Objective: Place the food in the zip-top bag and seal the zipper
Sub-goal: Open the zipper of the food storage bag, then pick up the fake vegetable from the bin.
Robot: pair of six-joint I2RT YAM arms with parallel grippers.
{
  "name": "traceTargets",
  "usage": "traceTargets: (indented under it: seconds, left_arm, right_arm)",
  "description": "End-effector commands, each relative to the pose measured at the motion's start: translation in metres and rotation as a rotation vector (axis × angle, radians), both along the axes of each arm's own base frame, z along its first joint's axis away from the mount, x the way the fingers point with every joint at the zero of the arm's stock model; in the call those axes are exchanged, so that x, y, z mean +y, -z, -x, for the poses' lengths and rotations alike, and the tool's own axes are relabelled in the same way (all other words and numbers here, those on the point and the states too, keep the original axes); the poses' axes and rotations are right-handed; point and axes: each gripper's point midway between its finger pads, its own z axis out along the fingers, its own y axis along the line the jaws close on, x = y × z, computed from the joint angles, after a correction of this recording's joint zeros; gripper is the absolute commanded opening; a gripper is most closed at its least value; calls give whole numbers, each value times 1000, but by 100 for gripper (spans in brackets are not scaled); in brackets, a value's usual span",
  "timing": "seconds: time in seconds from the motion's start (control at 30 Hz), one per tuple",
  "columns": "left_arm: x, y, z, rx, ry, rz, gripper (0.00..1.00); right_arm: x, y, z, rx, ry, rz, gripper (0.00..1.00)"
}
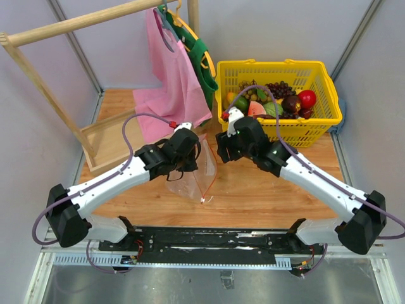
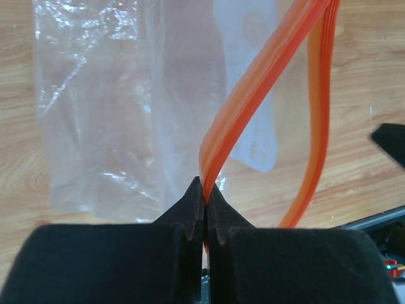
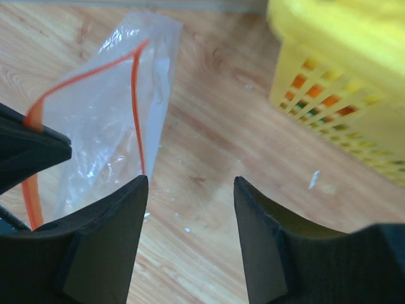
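Spreading under everything, the wooden table carries the two arms at its near edge. A wooden rack stands at the back left, and a pink cloth hangs from its bar with a green cloth behind it. A shallow wooden tray lies below the rack on the left. At the back right sits a yellow basket, and the food is piled inside it among grape bunches.

The bag, clear and crinkled, is at the middle of the table between the arms, close to the basket. Its top is lifted and its lower end reaches down toward the wood.

The left claw is clenched, with one side of the orange zipper pinched between its fingertips. The zipper's two sides stand apart, so the bag's mouth gapes.

The right claw is released, its fingers spread with only bare table showing between them. It hovers just beside the bag's mouth, on the basket side.

A small white tab shows at the zipper's near end.
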Motion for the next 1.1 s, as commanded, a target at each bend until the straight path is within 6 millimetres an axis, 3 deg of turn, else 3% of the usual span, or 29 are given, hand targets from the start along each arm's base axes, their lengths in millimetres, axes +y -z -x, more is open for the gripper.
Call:
traceTargets:
  seconds: [0.0, 0.17, 0.37, 0.5, 0.67, 0.87, 1.07]
  left_arm:
    - [-14, -24, -15, -56, 23, 59, 0]
    - [-18, -27, -20, -66, 30, 90, 0]
    - [-20, -19, -22, -49, 47, 64, 0]
    - [-22, -17, -24, -45, 45, 58, 0]
    - [-21, -17, -26, -46, 47, 46, 0]
    - [-18, -16, -28, -48, 44, 21, 0]
    - [-15, -11, -28, -37, 43, -4, 0]
  right_arm:
    - [-24, -44, -7, -70, -39, 38, 62]
    - [-54, -81, -36, -143, 60, 32, 66]
    - [-89, -117, -91, -185, 219, -21, 66]
    - [-113, -124, -129, -213, 307, -17, 70]
    - [-132, -102, -157, -118, 314, 11, 72]
    - [-124, -56, -161, 51, 217, 90, 81]
    - [-106, -17, -168, 183, 108, 106, 84]
